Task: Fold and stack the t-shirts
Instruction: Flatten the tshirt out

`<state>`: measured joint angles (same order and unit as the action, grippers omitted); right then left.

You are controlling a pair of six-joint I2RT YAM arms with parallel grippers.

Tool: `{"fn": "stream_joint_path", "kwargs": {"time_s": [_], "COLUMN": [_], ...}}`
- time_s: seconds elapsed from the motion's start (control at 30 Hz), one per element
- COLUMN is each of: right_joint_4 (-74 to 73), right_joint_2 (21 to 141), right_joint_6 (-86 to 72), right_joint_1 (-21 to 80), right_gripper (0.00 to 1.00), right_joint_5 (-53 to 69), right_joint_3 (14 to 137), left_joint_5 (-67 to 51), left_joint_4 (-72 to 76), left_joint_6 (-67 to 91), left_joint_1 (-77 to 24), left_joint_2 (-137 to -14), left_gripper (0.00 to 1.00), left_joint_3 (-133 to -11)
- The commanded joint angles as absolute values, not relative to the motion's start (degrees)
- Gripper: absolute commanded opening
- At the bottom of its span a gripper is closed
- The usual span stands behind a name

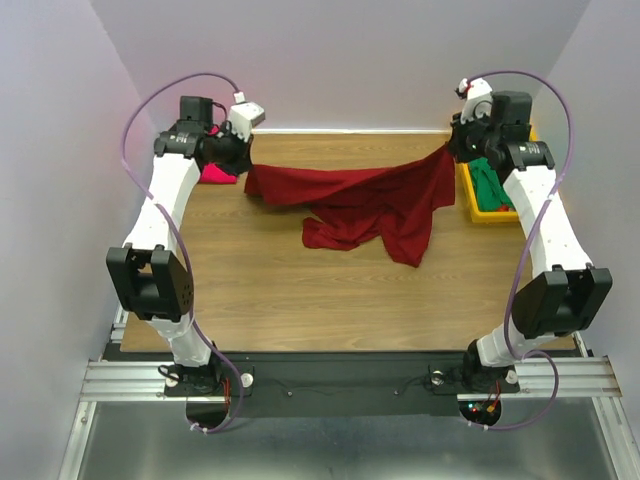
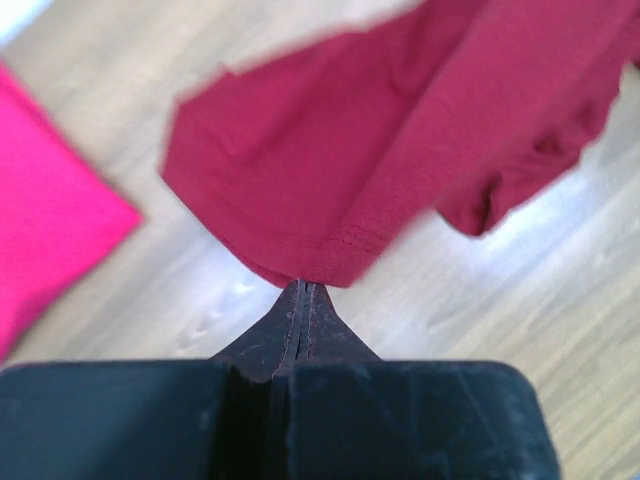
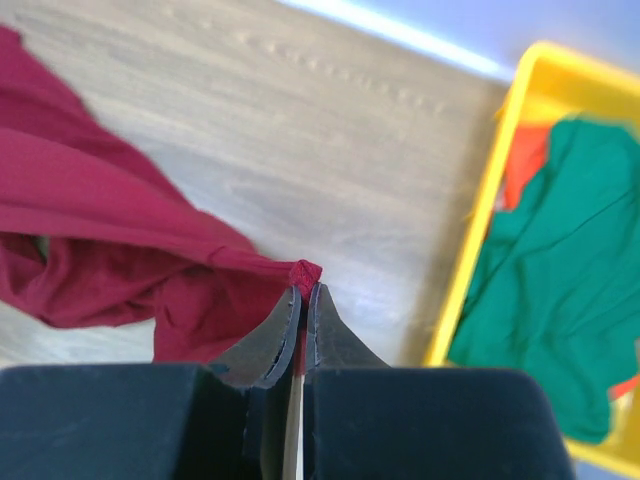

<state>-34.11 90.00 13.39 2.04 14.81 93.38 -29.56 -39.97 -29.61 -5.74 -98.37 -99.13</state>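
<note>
Left wrist view, bottom centre: left gripper (image 2: 303, 292), jaws pressed together on a hem edge of the maroon shirt (image 2: 430, 120). The cloth fans away from the tips toward the upper right.

Right wrist view, bottom centre: right gripper (image 3: 303, 285), jaws likewise closed. They pinch a small nub of maroon cloth at the very tips, and the rest trails to the left of frame.

Handling, our judgement: thin, light and limp, with no stiffness. It sags between the two holds and could slip from a shallow pinch under tension. The right hold looks shallow to us. We would grip at hems, seams or corners, where the cloth is doubled.

Overhead: the maroon shirt spans the far part of the table (image 1: 280, 290), raised at upper left and upper right, its middle bunched on the wood at centre. The pink shirt (image 1: 213, 174) lies flat at upper left, beneath the left gripper. The green shirt (image 3: 560, 280) sits in the bin (image 3: 478, 250) at upper right, beside the right gripper.
</note>
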Motion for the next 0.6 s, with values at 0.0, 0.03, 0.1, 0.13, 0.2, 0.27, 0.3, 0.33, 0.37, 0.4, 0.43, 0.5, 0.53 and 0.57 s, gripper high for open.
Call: {"fn": "stream_joint_path", "kwargs": {"time_s": [0.0, 0.03, 0.1, 0.13, 0.2, 0.27, 0.3, 0.33, 0.37, 0.4, 0.43, 0.5, 0.53, 0.57], "right_joint_4": [-32.7, -32.7, -32.78, -32.87, -33.13, -34.97, -35.76, -37.25, -38.22, -39.28, -40.68, -45.34, -47.27, -47.63], "right_joint_2": [86.66, 86.49, 85.17, 84.12, 82.72, 80.69, 79.9, 79.11, 78.23, 77.44, 76.04, 75.41, 75.24, 75.5], "right_joint_6": [19.07, 19.86, 20.91, 21.0, 21.27, 22.06, 22.23, 22.67, 23.02, 23.55, 24.86, 26.8, 27.94, 28.47], "right_joint_1": [0.53, 0.27, 0.26, 0.26, 0.26, 0.26, 0.26, 0.26, 0.26, 0.35, 0.26, 0.26, 0.26, 0.35], "right_gripper": [0.01, 0.01, 0.01, 0.01, 0.01, 0.01, 0.01, 0.01, 0.01, 0.01, 0.01, 0.01, 0.01, 0.01], "right_joint_5": [13.8, 14.67, 16.08, 17.82, 19.5, 22.67, 23.72, 25.64, 26.88, 28.2, 29.52, 33.3, 34.01, 34.88], "right_joint_3": [100.19, 100.46, 99.76, 99.15, 96.52, 94.75, 94.14, 92.65, 92.03, 91.5, 91.15, 90.88, 90.79, 89.75], "left_joint_5": [-30.05, -30.75, -33.22, -35.22, -36.73, -39.19, -39.9, -40.6, -41.91, -42.36, -42.54, -42.63, -42.63, -42.37], "left_joint_4": [-38.66, -40.06, -45.16, -47.7, -50.96, -55.8, -56.94, -59.74, -61.24, -62.65, -63.62, -63.9, -63.98, -63.98], "left_joint_6": [-28.38, -29.08, -32.06, -33.12, -38.28, -41.82, -43.23, -47.07, -48.85, -50.61, -51.41, -51.94, -52.2, -52.64], "left_joint_1": [-2.73, -2.64, -2.64, -2.55, -2.55, -2.46, -2.37, -2.2, -2.11, -2.02, -1.85, -1.15, -0.97, -0.88], "left_joint_2": [-94.74, -95.88, -96.94, -97.29, -97.12, -96.51, -95.89, -94.58, -93.87, -93.17, -92.56, -90.62, -89.48, -89.39], "left_gripper": [0.0, 0.0, 0.0, 0.0, 0.0, 0.0, 0.0, 0.0, 0.0, 0.0, 0.0, 0.0, 0.0, 0.0], "left_joint_3": [-105.63, -106.69, -108.45, -107.41, -105.84, -103.37, -102.32, -101.35, -100.55, -98.89, -98.01, -94.76, -93.88, -92.65]}}
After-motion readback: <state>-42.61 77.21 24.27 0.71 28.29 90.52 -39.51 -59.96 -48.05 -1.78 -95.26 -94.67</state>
